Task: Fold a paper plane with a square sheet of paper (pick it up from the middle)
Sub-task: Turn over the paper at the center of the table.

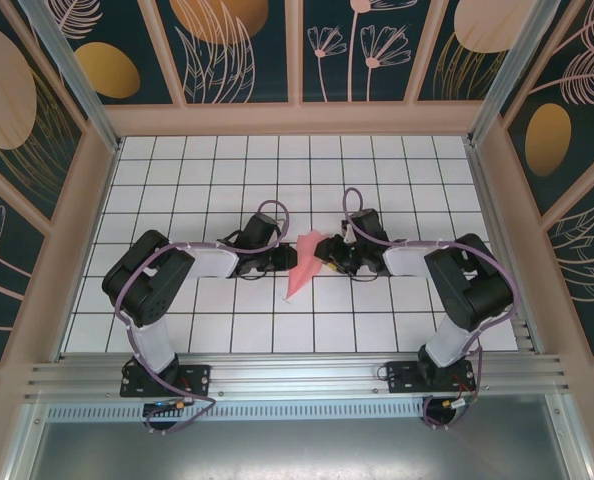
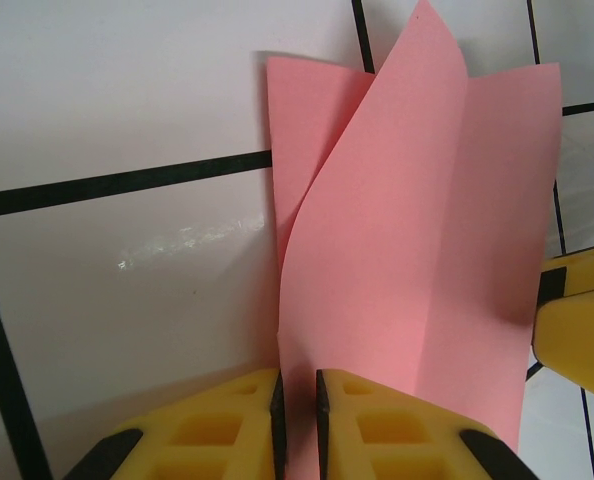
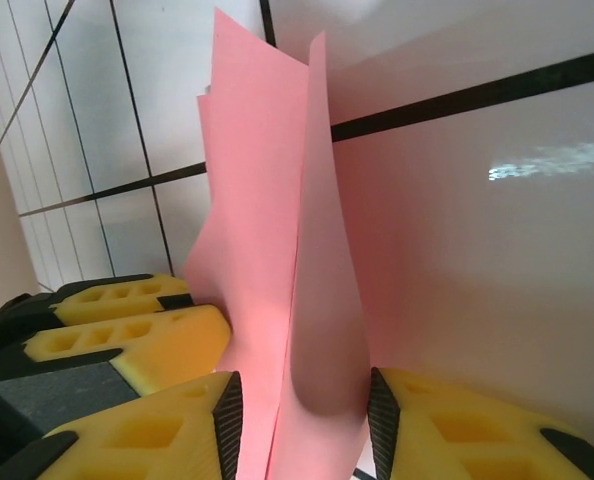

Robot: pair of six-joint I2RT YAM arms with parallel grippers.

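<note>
The folded pink sheet of paper (image 1: 304,265) was held over the tiled table (image 1: 227,170) between the arms, one edge pinched in the nearly closed left gripper (image 2: 297,405) and its bowed layers loose between the fingers of the wider-set right gripper (image 3: 302,415).

Matt pink paper (image 2: 407,250), glossy white tabletop (image 2: 127,300), brushed metal rail (image 1: 297,375)
</note>
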